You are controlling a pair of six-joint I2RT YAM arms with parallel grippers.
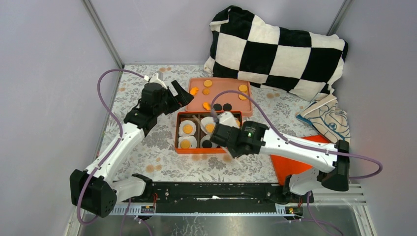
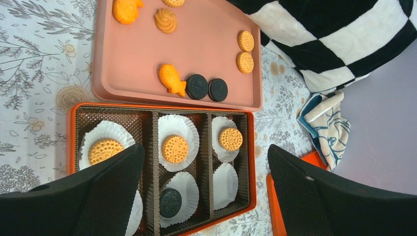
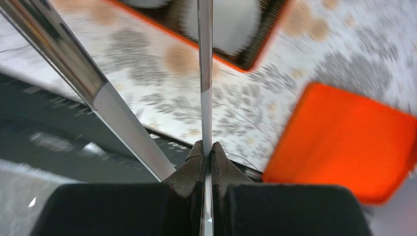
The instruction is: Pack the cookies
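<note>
A flowered tablecloth (image 1: 147, 147) lies between grey walls (image 1: 49, 73), with a checkered pillow (image 1: 275, 49) at 1 o'clock. The cookies (image 2: 175, 148), flat and round, sit in paper cups (image 2: 226, 182) inside the orange box (image 2: 72, 128) and on the pink tray (image 2: 206, 54) at 12. The left claw (image 2: 205, 150) gapes wide and is empty. The right claw (image 3: 205, 147) is pinched on a thin metal strip (image 3: 204, 59).

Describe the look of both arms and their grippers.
The left arm and right arm have white links, black joints and a looping purple cable each. The left gripper and right gripper are black, wedge-fingered. A green light marks the right wrist.
</note>
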